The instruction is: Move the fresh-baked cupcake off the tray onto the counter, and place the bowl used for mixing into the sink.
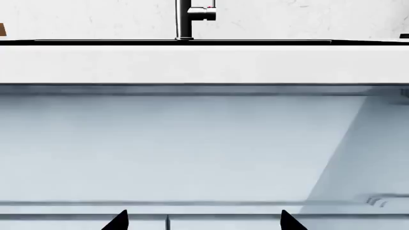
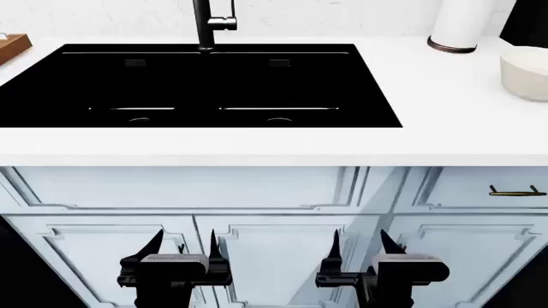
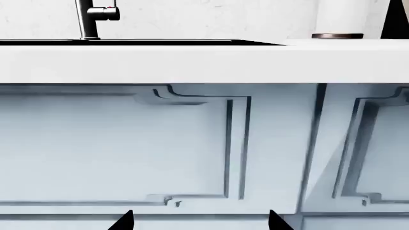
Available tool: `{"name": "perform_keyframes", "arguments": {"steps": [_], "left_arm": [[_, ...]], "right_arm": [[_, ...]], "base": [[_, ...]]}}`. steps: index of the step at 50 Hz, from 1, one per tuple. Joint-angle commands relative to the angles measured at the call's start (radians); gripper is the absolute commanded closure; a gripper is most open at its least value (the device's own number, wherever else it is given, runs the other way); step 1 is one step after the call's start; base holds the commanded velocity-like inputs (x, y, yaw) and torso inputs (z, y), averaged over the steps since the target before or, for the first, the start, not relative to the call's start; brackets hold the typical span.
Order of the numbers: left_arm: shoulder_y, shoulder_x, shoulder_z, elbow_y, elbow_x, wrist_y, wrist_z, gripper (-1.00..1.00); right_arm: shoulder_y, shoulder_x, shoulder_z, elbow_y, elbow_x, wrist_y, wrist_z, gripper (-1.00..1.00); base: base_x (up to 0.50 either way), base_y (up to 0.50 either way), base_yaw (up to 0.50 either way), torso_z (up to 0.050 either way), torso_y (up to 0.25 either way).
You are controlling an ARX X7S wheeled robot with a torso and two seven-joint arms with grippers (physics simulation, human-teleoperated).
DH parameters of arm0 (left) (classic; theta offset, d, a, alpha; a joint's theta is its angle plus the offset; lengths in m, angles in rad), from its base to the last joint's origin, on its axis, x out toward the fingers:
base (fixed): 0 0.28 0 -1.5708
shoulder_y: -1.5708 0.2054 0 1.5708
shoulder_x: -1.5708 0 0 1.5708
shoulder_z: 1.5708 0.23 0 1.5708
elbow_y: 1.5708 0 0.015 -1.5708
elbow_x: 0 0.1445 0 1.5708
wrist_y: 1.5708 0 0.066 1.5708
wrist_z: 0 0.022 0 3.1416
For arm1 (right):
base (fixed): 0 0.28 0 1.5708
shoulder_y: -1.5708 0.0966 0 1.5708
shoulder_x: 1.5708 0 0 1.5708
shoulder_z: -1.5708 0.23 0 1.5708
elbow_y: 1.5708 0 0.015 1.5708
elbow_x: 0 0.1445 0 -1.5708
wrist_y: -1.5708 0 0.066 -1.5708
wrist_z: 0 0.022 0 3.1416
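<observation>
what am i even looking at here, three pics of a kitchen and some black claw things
It is a simulated kitchen seen by a two-armed robot on wheels. The middle picture comes from a camera on its head, looking down. The black claws are its left gripper and right gripper, both open, empty and low in front of the cabinet doors.

Above them, the white counter holds a black double sink with a dark faucet. At the right edge sits a cream bowl beside a tall white cylinder. A wooden tray corner peeks in far left.

The other two pictures come from cameras on each wrist, facing the cabinets.
</observation>
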Motion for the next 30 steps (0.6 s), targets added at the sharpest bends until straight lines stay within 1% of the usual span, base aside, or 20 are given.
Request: {"name": "perform_keyframes", "arguments": {"steps": [1,4,5,7,9,10,11,12,13,15,16,20,21,22,23,24,25,27,29,30], "left_arm": [[-0.004,-0.018,0.004,0.016,-0.039,-0.020,-0.009,-1.00],[0.009,-0.034,0.008,0.067,-0.039,-0.027,-0.033,-1.00],[0.011,-0.043,0.000,0.110,-0.044,-0.055,-0.039,-1.00],[0.008,-0.048,-0.035,0.182,-0.081,-0.059,-0.058,-1.00],[0.004,-0.067,-0.052,0.306,-0.096,-0.121,-0.070,-1.00],[-0.005,-0.080,-0.059,0.380,-0.113,-0.178,-0.070,-1.00],[-0.010,-0.086,-0.061,0.406,-0.120,-0.199,-0.071,-1.00],[-0.030,-0.098,-0.064,0.460,-0.106,-0.262,-0.089,-1.00],[-0.047,-0.104,-0.078,0.523,-0.143,-0.309,-0.084,-1.00],[-0.065,-0.119,-0.080,0.583,-0.138,-0.360,-0.096,-1.00],[-0.071,-0.129,-0.081,0.621,-0.148,-0.397,-0.095,-1.00],[-0.082,-0.171,-0.072,0.696,-0.157,-0.469,-0.076,-1.00],[-0.092,-0.189,-0.074,0.728,-0.177,-0.509,-0.062,-1.00],[-0.103,-0.207,-0.067,0.748,-0.175,-0.546,-0.057,-1.00],[-0.110,-0.221,-0.066,0.767,-0.189,-0.570,-0.044,-1.00],[-0.128,-0.241,-0.068,0.804,-0.206,-0.626,-0.034,-1.00],[-0.140,-0.241,-0.086,0.821,-0.244,-0.666,-0.023,-1.00],[-0.196,-0.300,-0.088,0.906,-0.290,-0.787,0.008,-1.00],[-0.265,-0.297,-0.158,0.963,-0.395,-0.926,0.020,-1.00],[-0.301,-0.331,-0.152,0.985,-0.404,-0.977,0.024,-1.00]], "right_arm": [[-0.002,0.015,-0.020,-0.035,0.023,0.021,0.016,-1.00],[-0.013,0.032,-0.045,-0.068,0.020,0.019,0.028,-1.00],[-0.014,0.033,-0.045,-0.091,0.024,0.035,0.035,-1.00],[-0.021,0.041,-0.054,-0.153,0.032,0.066,0.036,-1.00],[-0.027,0.052,-0.060,-0.240,0.035,0.110,0.040,-1.00],[-0.029,0.062,-0.069,-0.300,0.035,0.136,0.033,-1.00],[-0.031,0.068,-0.073,-0.330,0.032,0.152,0.033,-1.00],[-0.028,0.071,-0.068,-0.390,0.040,0.193,0.038,-1.00],[-0.029,0.077,-0.070,-0.449,0.047,0.229,0.034,-1.00],[-0.022,0.085,-0.071,-0.513,0.054,0.280,0.036,-1.00],[-0.023,0.089,-0.072,-0.552,0.053,0.279,0.037,-1.00],[0.001,0.110,-0.078,-0.658,0.071,0.391,0.029,-1.00],[0.016,0.126,-0.091,-0.693,0.051,0.426,0.030,-1.00],[0.029,0.117,-0.065,-0.730,0.105,0.464,0.019,-1.00],[0.040,0.134,-0.080,-0.751,0.077,0.481,0.023,-1.00],[0.057,0.132,-0.062,-0.784,0.112,0.539,0.017,-1.00],[0.065,0.137,-0.063,-0.792,0.109,0.551,0.019,-1.00],[0.102,0.151,-0.051,-0.854,0.141,0.642,0.008,-1.00],[0.133,0.154,-0.034,-0.901,0.174,0.721,0.002,-1.00],[0.153,0.166,-0.034,-0.928,0.175,0.761,0.004,-1.00]], "base": [[0.00,0.00,0.00,0.000,0.000],[0.00,0.00,0.00,0.000,0.000],[0.00,0.00,0.00,0.000,0.000],[0.00,0.00,0.00,0.000,0.000],[0.00,0.00,0.00,0.000,0.000],[0.00,0.00,0.00,0.000,0.000],[0.00,0.00,0.00,0.000,0.000],[0.00,0.00,0.00,0.000,0.000],[0.00,0.00,0.00,0.000,0.000],[0.00,0.00,0.00,0.000,0.000],[0.00,0.00,0.00,0.000,0.000],[0.00,0.00,0.00,0.000,0.000],[0.00,0.00,0.00,0.000,0.000],[0.00,0.00,0.00,0.000,0.000],[0.00,0.00,0.00,0.000,0.000],[0.00,0.00,0.00,0.000,0.000],[0.00,0.00,0.00,0.000,0.000],[0.00,0.00,0.00,0.000,0.000],[0.00,0.00,0.00,0.000,0.000],[0.00,0.00,0.00,0.000,0.000]]}}
